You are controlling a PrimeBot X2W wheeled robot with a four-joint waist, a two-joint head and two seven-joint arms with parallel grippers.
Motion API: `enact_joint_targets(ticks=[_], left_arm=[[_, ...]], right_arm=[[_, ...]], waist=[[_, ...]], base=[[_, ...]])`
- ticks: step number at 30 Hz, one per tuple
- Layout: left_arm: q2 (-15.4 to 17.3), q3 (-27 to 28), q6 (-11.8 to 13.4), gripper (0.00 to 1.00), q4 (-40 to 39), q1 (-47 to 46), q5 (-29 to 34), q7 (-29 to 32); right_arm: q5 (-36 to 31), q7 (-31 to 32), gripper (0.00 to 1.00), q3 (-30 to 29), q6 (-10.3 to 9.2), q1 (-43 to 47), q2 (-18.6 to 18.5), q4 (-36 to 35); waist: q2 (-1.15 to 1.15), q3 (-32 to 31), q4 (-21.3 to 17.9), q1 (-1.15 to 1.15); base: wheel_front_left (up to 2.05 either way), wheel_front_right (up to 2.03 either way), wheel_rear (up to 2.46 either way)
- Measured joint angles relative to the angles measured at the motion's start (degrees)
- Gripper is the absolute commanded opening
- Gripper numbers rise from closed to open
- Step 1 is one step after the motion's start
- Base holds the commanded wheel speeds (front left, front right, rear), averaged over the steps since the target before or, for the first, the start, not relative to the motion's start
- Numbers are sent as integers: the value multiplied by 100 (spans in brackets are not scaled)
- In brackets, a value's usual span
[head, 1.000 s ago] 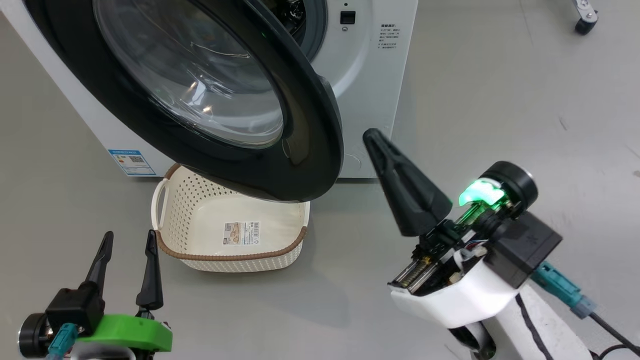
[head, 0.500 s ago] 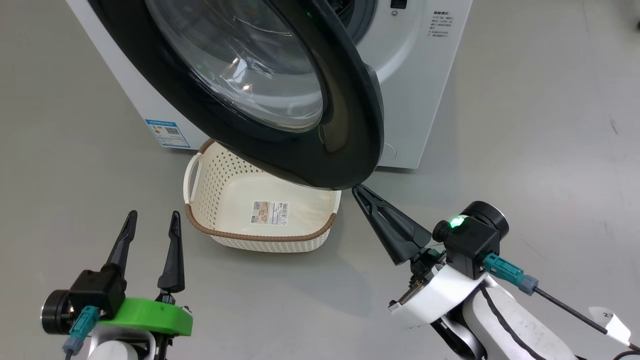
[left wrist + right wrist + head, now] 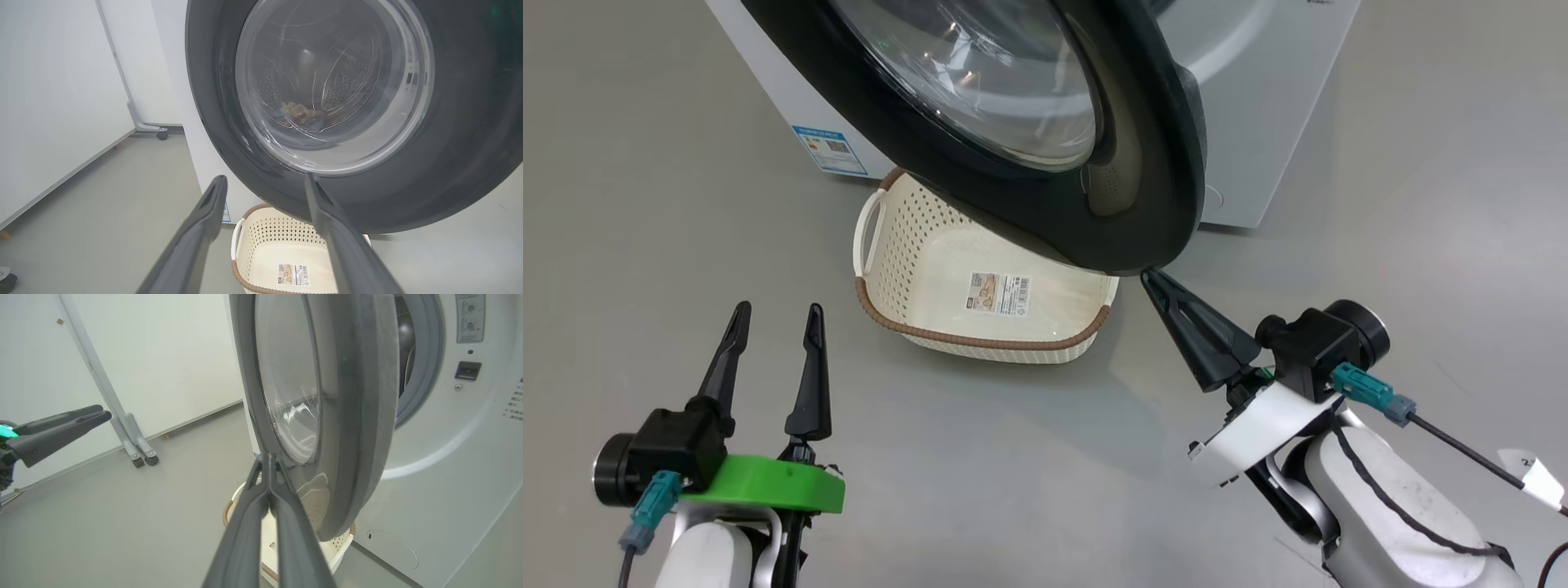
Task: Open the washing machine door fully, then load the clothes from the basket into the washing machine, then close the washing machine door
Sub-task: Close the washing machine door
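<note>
The washing machine door (image 3: 1045,212), black with a clear glass bowl, stands partly open and hangs over the basket (image 3: 980,298). The cream basket lies on the floor against the white washing machine (image 3: 1258,122), its bottom bare but for a barcode sticker. Through the door glass (image 3: 335,81) the clothes (image 3: 300,114) lie in the steel drum. My right gripper (image 3: 1147,276) is shut, its tip at the door's lower rim; whether it touches I cannot tell. It points at the door's (image 3: 359,396) outer face in the right wrist view (image 3: 267,457). My left gripper (image 3: 778,314) is open and holds nothing, left of the basket (image 3: 286,253).
Grey floor spreads left and right of the machine. A white panel on a wheeled stand (image 3: 141,457) rises to the left, one caster (image 3: 162,134) near the machine's side. The grey gasket (image 3: 429,375) shows behind the door's edge.
The head camera has moved, so the whole picture shifted. My right gripper has dropped from beside the door's edge to its lower rim. The left gripper stays open as before.
</note>
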Motion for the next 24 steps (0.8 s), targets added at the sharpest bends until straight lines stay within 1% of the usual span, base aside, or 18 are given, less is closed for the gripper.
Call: enact_joint_targets(ticks=[11,15,24], left_arm=[[-37,-64,-1,100,-57,-391,-170,0],[-54,-63,-1,100,-58,-567,-205,0],[-78,-140,-2,100,-66,-757,-366,0]], right_arm=[[26,-7,0,-274,0,-723,-53,256],[43,-19,0,-327,41,-950,-57,382],[94,-119,0,-788,25,-1454,-121,614]], waist=[[0,597,138,0],[0,776,165,0],[0,1041,179,1]], base=[[0,0,0],[0,0,0],[0,0,0]])
